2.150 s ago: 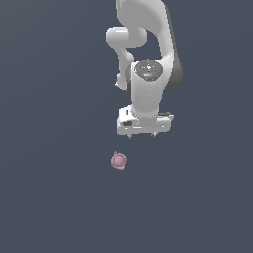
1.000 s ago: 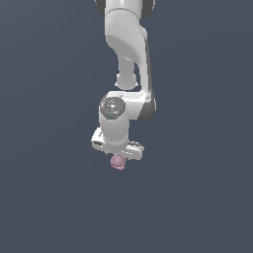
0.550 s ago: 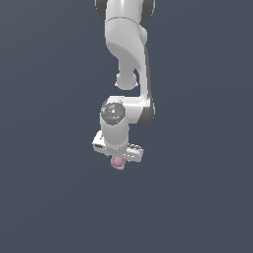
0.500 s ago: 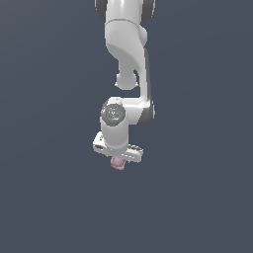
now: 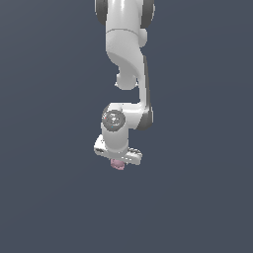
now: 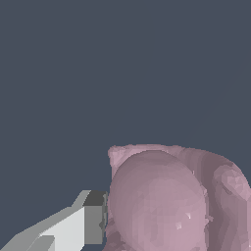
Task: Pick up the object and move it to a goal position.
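White arm (image 5: 126, 74) is hanging down from above the table (image 5: 44, 197), a plain dark grey surface filling both views. Wrist is pointing down, and the pincer (image 5: 117, 160) is sitting directly over the pink object (image 5: 117, 165).

Object is poking out just below the pincer body in the exterior view, only its lower part showing. In the wrist view the object (image 6: 166, 201) is filling much of the picture, a domed lump with bumpy edges, and one grey pad (image 6: 94, 218) is lying right beside it, touching or nearly so. The other pad is not showing. So pincer is down around the object, but I cannot tell whether it is clamping it or standing apart.

Risks, as judgement:
- Rounded dome plus uneven bumps: pads may be bearing on a bump rather than a flat, so the lump could be rolling or squirting out when squeezed.
- Object looks off to one side of the visible pad; an off-centre grip could be letting it twist loose on lifting.
- Lifting before the grip is firm would be leaving it on the table.
- Whether the object is resting on the table or hanging free is unclear.

Around the object: nothing else is showing. No goal marker visible. Nothing is standing in the way.
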Motion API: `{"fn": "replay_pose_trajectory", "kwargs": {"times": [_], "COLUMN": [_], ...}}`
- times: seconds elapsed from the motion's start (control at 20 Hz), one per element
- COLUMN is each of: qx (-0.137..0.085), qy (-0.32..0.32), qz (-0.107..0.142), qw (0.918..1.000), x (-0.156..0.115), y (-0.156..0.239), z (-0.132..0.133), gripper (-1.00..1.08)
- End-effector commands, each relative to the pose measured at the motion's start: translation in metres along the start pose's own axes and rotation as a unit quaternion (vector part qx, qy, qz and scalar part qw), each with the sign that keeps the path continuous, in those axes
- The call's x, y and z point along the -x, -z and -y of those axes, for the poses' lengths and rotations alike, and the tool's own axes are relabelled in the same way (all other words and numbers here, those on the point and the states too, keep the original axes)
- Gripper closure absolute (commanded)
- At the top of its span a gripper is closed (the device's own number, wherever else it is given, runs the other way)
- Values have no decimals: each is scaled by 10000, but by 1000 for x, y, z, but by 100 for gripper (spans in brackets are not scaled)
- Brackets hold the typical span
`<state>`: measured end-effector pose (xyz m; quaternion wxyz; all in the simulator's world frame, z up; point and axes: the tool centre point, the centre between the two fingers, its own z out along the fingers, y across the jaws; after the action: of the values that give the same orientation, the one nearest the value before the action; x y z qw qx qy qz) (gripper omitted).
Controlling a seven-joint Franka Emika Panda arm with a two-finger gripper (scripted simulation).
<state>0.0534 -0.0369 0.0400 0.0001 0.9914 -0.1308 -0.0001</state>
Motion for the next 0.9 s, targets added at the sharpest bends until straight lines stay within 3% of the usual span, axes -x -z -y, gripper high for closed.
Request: {"fn": "replay_pose_trajectory", "kwargs": {"times": [0.0,0.5,0.85], "qx": [-1,-1,-1], "qy": [1,1,1], "qz": [-2,-2,-2], "qw": [10000,10000,10000], "x": [0,0,-2], "y": [0,1,27], "z": [0,0,-8], "gripper": [108,108,108]}}
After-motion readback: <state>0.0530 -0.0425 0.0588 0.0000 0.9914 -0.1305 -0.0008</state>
